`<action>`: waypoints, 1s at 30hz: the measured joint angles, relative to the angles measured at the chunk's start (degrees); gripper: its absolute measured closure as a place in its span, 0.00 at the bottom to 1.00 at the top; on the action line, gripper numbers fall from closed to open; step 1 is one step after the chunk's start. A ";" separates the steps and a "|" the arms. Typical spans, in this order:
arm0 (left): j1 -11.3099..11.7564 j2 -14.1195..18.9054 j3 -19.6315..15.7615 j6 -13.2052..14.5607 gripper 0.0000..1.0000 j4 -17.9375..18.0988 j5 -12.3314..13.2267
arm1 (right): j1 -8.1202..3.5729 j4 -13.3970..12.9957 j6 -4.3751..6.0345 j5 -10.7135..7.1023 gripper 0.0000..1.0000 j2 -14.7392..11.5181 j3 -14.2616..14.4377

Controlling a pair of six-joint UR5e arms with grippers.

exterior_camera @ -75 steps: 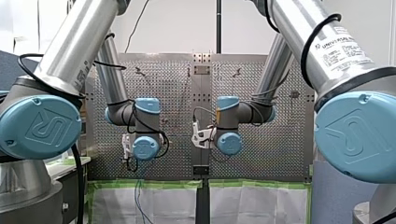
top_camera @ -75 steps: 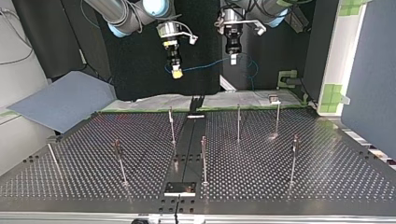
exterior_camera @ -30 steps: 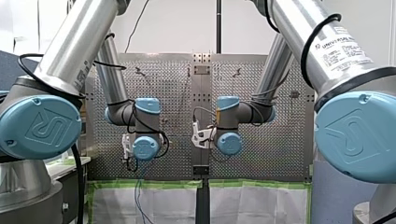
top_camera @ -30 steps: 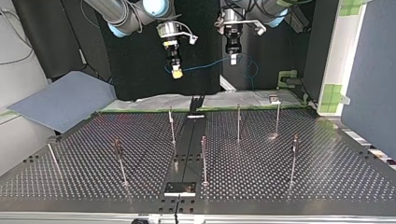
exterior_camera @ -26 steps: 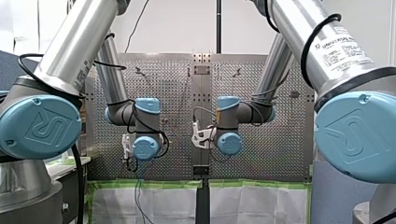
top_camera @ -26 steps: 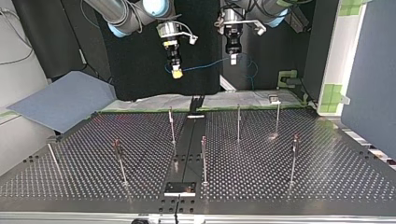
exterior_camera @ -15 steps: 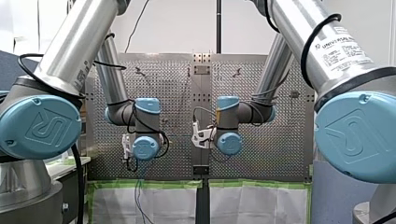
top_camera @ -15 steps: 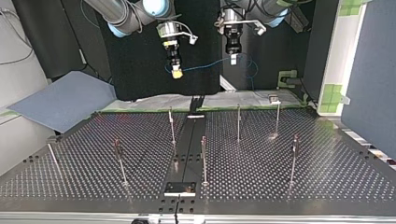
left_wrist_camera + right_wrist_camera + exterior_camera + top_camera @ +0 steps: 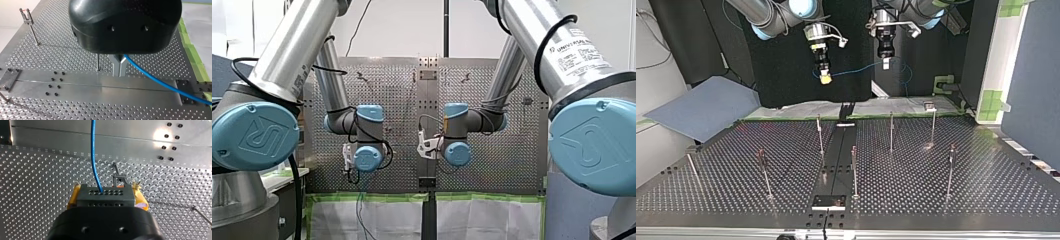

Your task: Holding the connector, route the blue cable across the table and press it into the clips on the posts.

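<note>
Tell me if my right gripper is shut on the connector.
Shut: my right gripper clamps the connector between its yellow pads.

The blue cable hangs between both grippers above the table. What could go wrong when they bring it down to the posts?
1. A short span of the blue cable runs from the connector in my right gripper to my left gripper, shut on it; pulling apart could strain it at the connector.
2. The posts are thin; a gripper lowered close might bend one.
3. Slack beyond my left gripper may snag.
</note>
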 joint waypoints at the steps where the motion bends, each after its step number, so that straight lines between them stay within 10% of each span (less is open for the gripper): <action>1: 0.00 0.00 0.00 0.00 1.00 0.00 0.00 | 0.00 0.00 0.00 0.00 1.00 0.00 0.00; 30: -0.09 0.08 -0.09 0.26 1.00 -0.09 0.00 | 0.68 2.82 -0.25 0.42 1.00 2.94 -0.50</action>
